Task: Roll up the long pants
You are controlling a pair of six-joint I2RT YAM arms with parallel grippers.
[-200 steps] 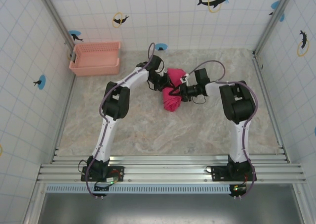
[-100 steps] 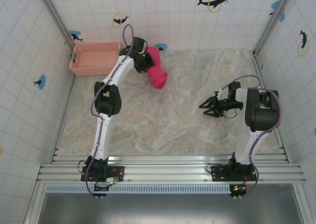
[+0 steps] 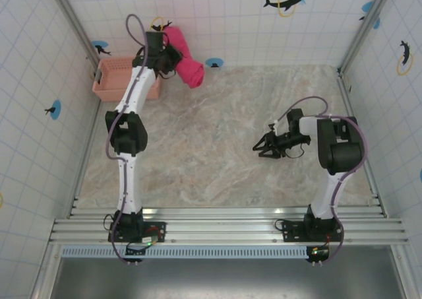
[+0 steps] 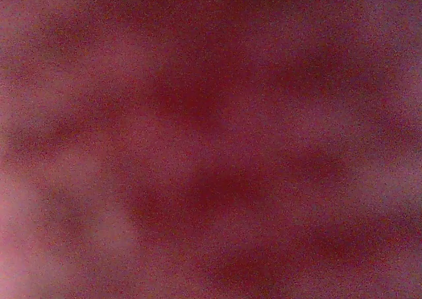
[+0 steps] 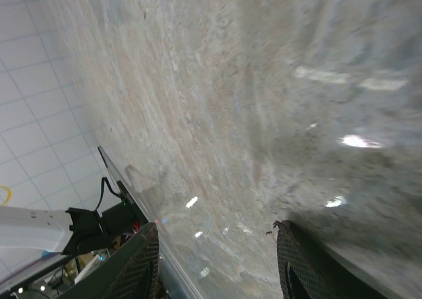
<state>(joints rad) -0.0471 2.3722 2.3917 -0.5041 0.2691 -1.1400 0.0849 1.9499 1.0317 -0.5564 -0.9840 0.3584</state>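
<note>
At the table's far-left corner: left gripper (image 3: pixel 166 56) holds the rolled long pants (image 3: pixel 184 65), next to the lattice basket (image 3: pixel 112 81).
The left gripper is clamped on the pants, a tight pink-red bundle lifted off the table (image 3: pixel 211 173) above its far edge. The cloth (image 4: pixel 211 140) is pressed right up against the left wrist camera. The bundle's long axis runs diagonally, from the jaws out toward the middle of the far edge, free end trailing. The basket sits just beside the gripper on the left-edge side, so any drop looks like a short shift that way, which is the left arm's job. The right gripper (image 3: pixel 264 147) is spread and empty, low over the table's right-middle, well apart from the pants.
</note>
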